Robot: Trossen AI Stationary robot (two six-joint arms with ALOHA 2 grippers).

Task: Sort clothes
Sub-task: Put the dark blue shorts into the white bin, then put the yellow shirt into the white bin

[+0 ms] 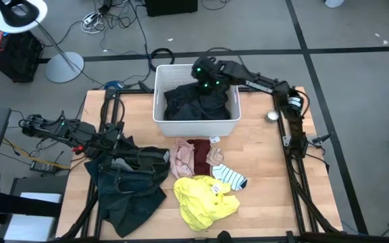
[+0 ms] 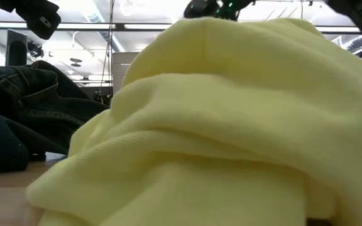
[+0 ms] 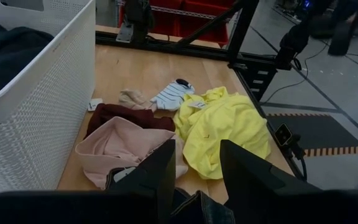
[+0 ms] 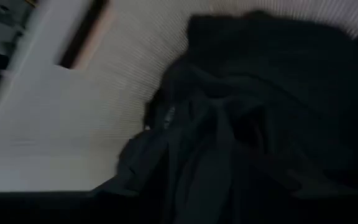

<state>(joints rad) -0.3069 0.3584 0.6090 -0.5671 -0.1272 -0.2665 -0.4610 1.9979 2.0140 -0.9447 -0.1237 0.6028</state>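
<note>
A white bin (image 1: 196,125) stands at the far edge of the table (image 1: 269,169), near its middle, and holds a heap of dark clothes (image 1: 198,102). The right gripper (image 1: 206,75) hangs over the bin's far side, right above that heap; in the right wrist view the dark fabric (image 4: 253,124) fills most of the picture against the bin's ribbed inner wall (image 4: 104,112), but whether the jaws are open or closed I cannot tell.

The left gripper (image 1: 113,143) is at the table's left edge, low over a large dark green garment (image 1: 128,185) that spreads toward the near left corner. Its jaws stand apart, and the left wrist view shows dark cloth (image 3: 194,208) lying between the fingers (image 3: 154,174); no grip is visible.

In the middle of the table, just in front of the bin, lie a pale pink piece (image 1: 182,158) and a maroon piece (image 1: 200,155) touching each other. Beside them toward the right edge is a striped sock (image 1: 229,177). A yellow garment (image 1: 204,198) sits crumpled near the near edge, touching the sock.
</note>
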